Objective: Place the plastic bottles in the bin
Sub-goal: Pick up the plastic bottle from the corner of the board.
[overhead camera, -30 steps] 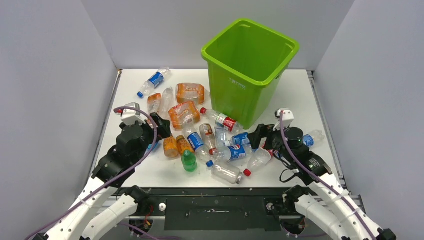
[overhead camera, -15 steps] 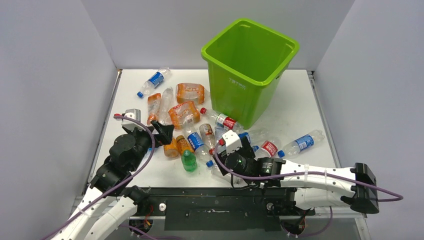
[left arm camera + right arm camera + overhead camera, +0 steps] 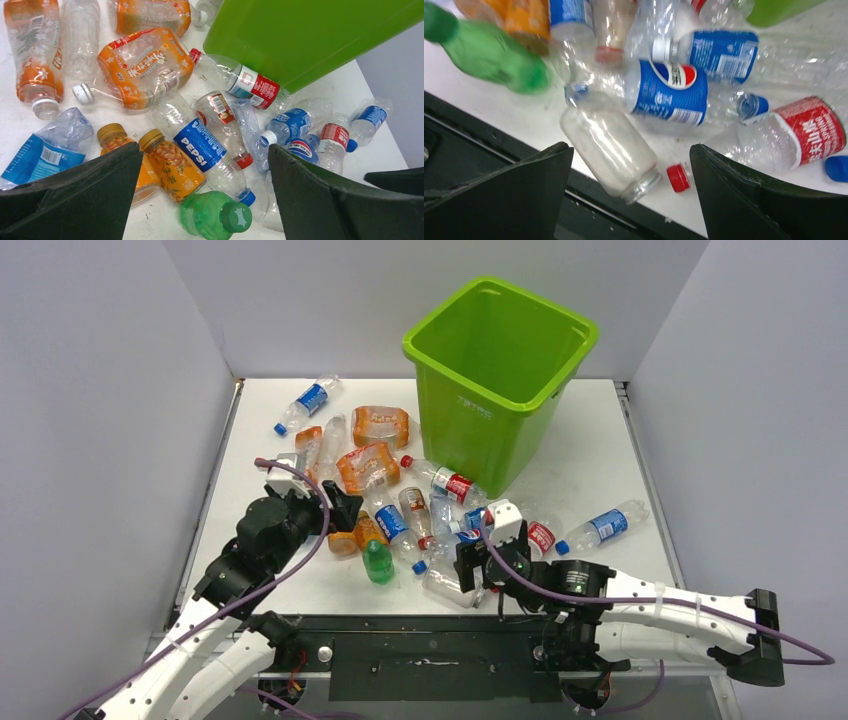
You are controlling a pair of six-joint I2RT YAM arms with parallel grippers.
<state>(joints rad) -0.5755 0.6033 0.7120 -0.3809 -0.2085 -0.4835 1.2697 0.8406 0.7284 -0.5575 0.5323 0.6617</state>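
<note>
Lying outside the bin, bottles cover the table.

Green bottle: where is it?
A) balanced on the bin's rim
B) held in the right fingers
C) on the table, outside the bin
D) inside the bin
C: the green bottle lies on the table, well outside the bin, with no fingers around it.
</note>
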